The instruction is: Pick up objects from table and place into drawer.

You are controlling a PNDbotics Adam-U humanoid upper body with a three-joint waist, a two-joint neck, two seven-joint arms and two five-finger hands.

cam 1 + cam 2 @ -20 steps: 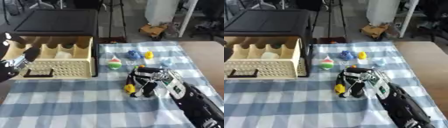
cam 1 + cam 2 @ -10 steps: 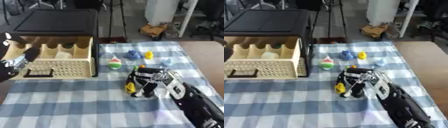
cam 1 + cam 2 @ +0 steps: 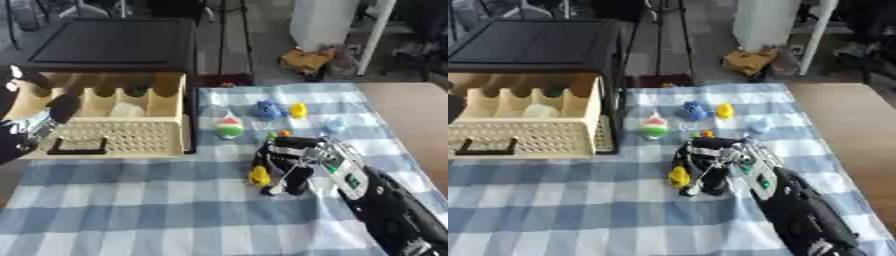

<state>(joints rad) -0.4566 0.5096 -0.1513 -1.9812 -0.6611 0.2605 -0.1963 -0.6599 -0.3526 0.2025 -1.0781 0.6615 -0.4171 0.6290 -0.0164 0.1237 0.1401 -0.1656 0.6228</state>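
My right hand (image 3: 297, 159) reaches in from the lower right, its fingers curled down on the checked cloth round a small yellow toy (image 3: 259, 176) that shows at their left side. Beyond it lie a green, white and red toy (image 3: 229, 126), a blue toy (image 3: 267, 109), a yellow duck (image 3: 298, 110), a pale blue piece (image 3: 333, 125) and a tiny orange and green bit (image 3: 278, 134). The cream plastic drawer (image 3: 166, 135) stands open at the left, with a white thing in one compartment. My left hand (image 3: 35, 131) rests open at the left edge, in front of the drawer.
A black cabinet top (image 3: 114, 42) lies behind the drawer. The blue and white checked cloth (image 3: 157, 215) covers the table, whose bare brown top (image 3: 411, 110) shows at the right. A cardboard box (image 3: 306, 60) sits on the floor beyond.
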